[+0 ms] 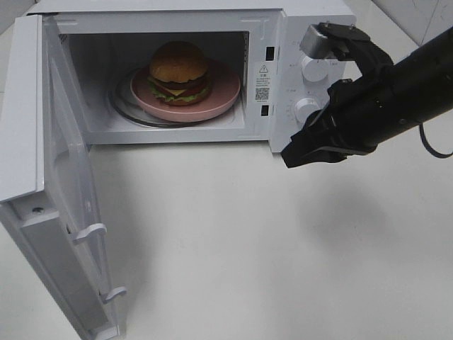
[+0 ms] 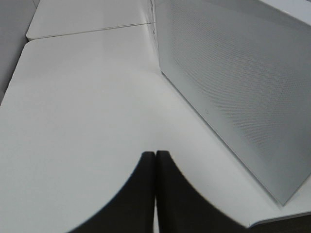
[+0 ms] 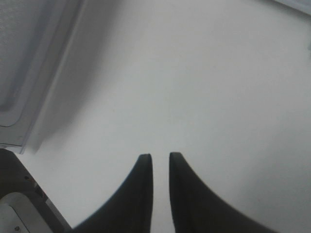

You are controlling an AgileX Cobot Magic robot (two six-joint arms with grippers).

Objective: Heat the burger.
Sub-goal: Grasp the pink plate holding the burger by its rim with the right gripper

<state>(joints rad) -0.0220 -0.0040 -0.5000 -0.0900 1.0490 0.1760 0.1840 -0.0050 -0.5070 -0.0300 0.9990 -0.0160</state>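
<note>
- Burger [image 1: 178, 73] sits upright on the pink plate [image 1: 225, 98], and the plate rests on the glass turntable [image 1: 122, 106] inside the microwave [image 1: 311, 20]. The loading part of the job looks done.
- Door [image 1: 60, 184] of the microwave is swung wide to the left, leaving the cavity open to the front. Heating cannot start like this, so shutting the door is probably the next step.
- Two round knobs [image 1: 313, 69] sit on the control panel to the right of the cavity. After the door is shut, one of them would most likely need turning to start the heat. Their present setting is too small to read.
- Right pincer [image 1: 294, 154] hangs above the tabletop [image 1: 248, 248], in front of the control panel and just right of the cavity mouth. It touches nothing. Its own camera shows the jaws a narrow gap apart with only bare tabletop between them.
- Left pincer [image 2: 155, 153] is out of the high view. Its wrist camera shows the fingers pressed together and holding nothing, over the tabletop beside a perforated white face of the microwave.
- Overall I judge the task about halfway: the food is in place, while the door and the controls are left to do.
</note>
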